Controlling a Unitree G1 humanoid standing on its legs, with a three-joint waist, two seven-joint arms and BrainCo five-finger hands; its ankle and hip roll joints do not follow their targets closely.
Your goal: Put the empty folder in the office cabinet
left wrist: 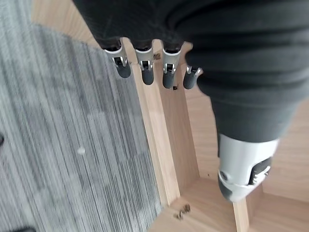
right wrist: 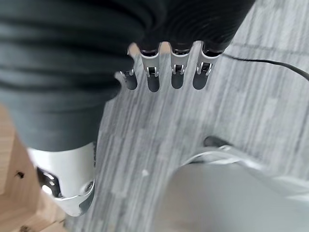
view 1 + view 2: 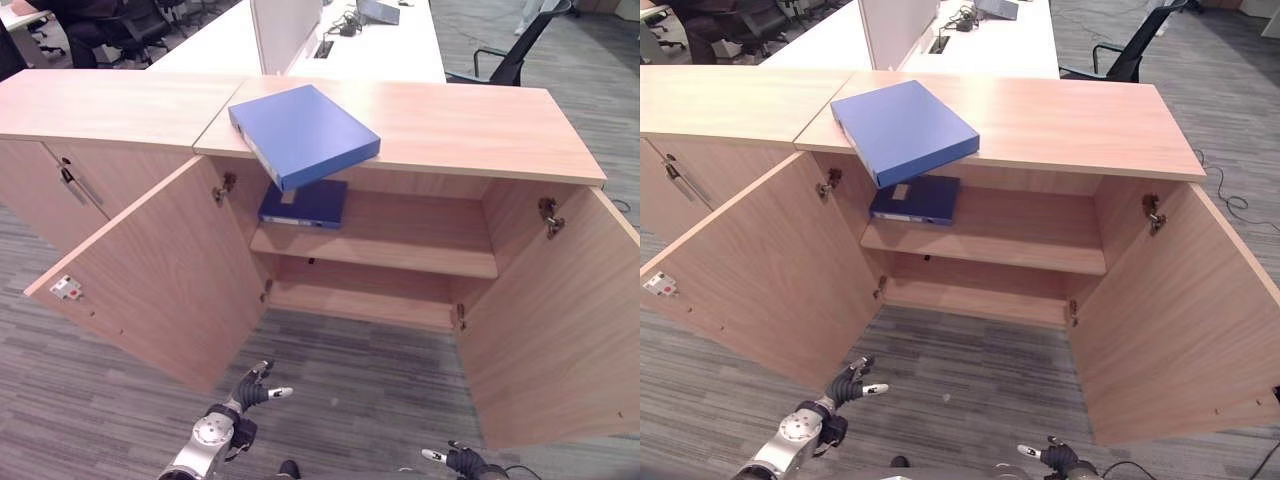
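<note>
A blue folder lies flat on top of the wooden office cabinet, one corner jutting over the front edge. Both cabinet doors stand open. On the upper shelf lies a second, darker blue folder at the left. My left hand hangs low over the carpet in front of the left door, fingers straight and holding nothing. My right hand sits low at the bottom edge of the eye views, fingers relaxed and empty. Both hands are far below the folder.
The open left door and the open right door flank the cabinet's opening. The lower shelf holds nothing. A neighbouring closed cabinet stands at the left. White desks and office chairs lie behind.
</note>
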